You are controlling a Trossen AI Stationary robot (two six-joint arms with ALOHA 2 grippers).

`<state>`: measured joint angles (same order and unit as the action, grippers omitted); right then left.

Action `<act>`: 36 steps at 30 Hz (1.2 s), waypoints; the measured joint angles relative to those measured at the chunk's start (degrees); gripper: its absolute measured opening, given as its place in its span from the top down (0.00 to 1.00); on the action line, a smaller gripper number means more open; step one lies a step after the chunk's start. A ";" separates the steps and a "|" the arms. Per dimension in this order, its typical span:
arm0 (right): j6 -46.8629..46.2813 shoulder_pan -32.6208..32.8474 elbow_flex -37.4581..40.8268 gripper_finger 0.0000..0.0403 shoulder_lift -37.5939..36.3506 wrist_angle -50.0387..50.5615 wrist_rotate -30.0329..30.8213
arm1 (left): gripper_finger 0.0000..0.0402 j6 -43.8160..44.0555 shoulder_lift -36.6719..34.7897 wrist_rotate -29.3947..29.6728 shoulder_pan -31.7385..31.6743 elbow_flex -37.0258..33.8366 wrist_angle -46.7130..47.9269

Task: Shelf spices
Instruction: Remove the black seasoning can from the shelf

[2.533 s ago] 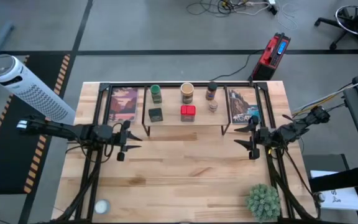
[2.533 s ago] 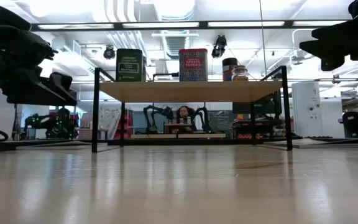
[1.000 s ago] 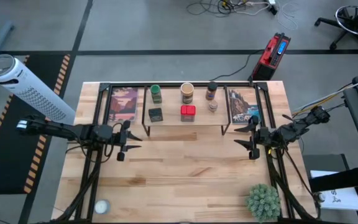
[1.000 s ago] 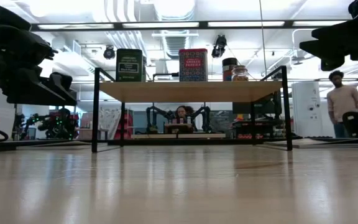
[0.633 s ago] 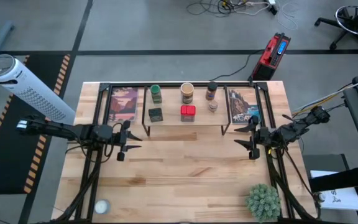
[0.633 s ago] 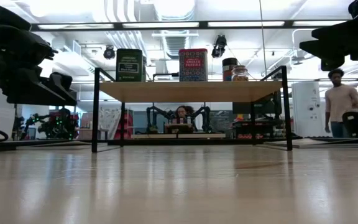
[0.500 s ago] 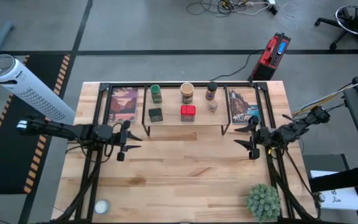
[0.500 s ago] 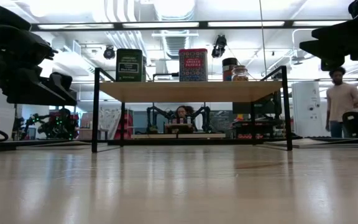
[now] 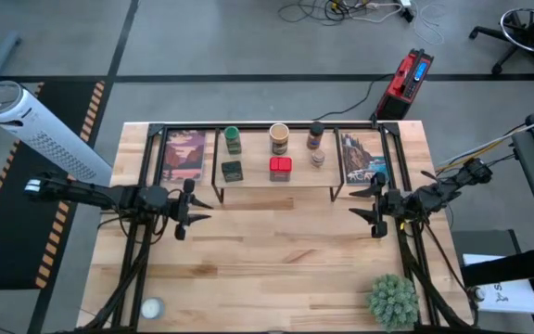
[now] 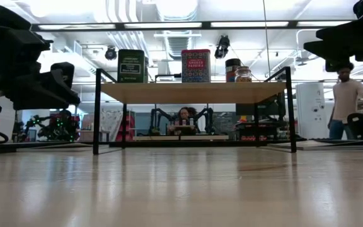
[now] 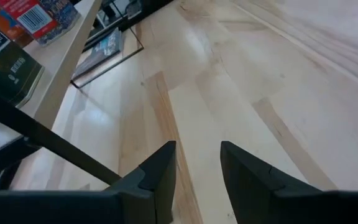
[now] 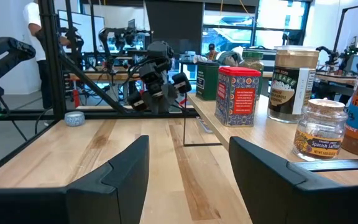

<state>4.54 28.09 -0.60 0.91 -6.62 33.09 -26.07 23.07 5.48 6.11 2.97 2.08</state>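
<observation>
Table [image 9: 276, 260] with shelved spices [image 9: 279, 153] between both grippers

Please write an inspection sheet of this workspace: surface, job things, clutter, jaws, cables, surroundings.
Surface: light-wood table, front part bare.
Job things: six spices on the shelf: green-lidded jar, black box, tan jar, red tin, brown bottle, clear jar.
Clutter: two picture cards beside the shelf; plant and a small white object at the table's front.
Jaws: left gripper partly open, empty; right gripper apart, holding nothing; both off the shelf.
Cables: loose on the floor behind.
Surroundings: red device, white cylinder, person standing behind.
</observation>
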 joint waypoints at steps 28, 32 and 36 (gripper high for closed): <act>-0.02 0.00 0.01 0.51 -0.02 -0.03 -0.01 | 0.72 24.30 0.00 0.00 0.00 0.00 -2.95; -0.03 -0.01 0.01 0.51 -0.01 -1.06 -0.04 | 0.72 31.19 0.11 0.00 0.00 0.00 -2.94; -4.47 -0.01 0.01 0.51 -0.02 -3.22 -0.05 | 0.72 33.26 0.28 -0.77 0.00 1.57 -1.28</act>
<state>0.07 28.08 -0.59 0.89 -9.84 33.04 7.19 23.35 4.71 6.11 4.53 0.80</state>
